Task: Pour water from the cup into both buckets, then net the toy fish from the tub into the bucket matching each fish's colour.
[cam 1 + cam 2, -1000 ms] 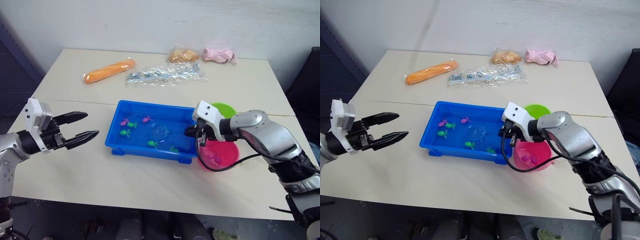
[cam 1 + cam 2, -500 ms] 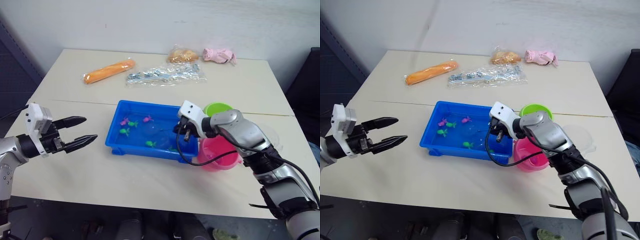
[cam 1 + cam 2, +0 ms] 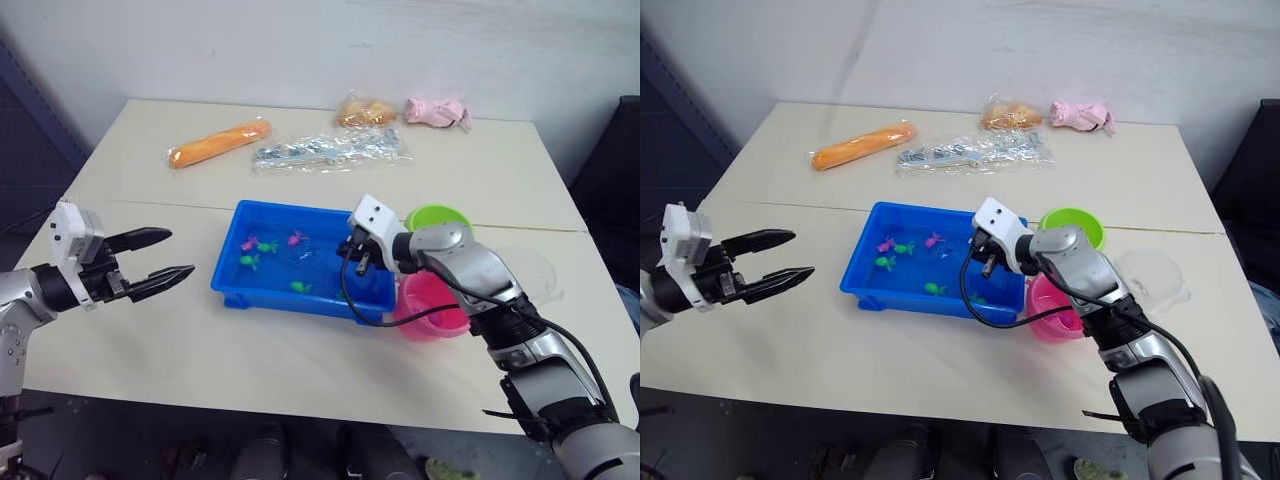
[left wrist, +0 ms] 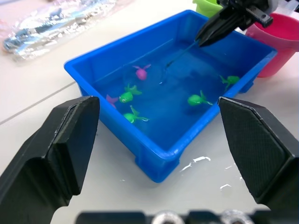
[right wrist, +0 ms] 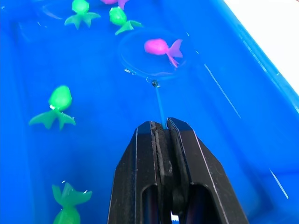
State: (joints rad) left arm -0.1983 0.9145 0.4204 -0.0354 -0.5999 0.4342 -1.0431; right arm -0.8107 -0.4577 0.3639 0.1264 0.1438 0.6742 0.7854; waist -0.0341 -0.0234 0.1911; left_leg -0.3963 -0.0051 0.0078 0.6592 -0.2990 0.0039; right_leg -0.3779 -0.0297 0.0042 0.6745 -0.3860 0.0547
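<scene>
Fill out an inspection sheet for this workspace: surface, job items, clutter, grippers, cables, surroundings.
Surface: beige table, small wet spots by the tub.
Job items: blue tub holds green and pink fish; net in the water around a pink fish; green bucket and pink bucket beside the tub; clear cup right of them.
Clutter: orange roll, plastic bags, pink item at the far edge.
Grippers: right gripper shut on the net handle; left gripper open, holding nothing.
Cables: black cable looped under the right wrist.
Surroundings: white wall.

The right arm hides part of the pink bucket; the net handle's held end sits hidden between clamped fingers
</scene>
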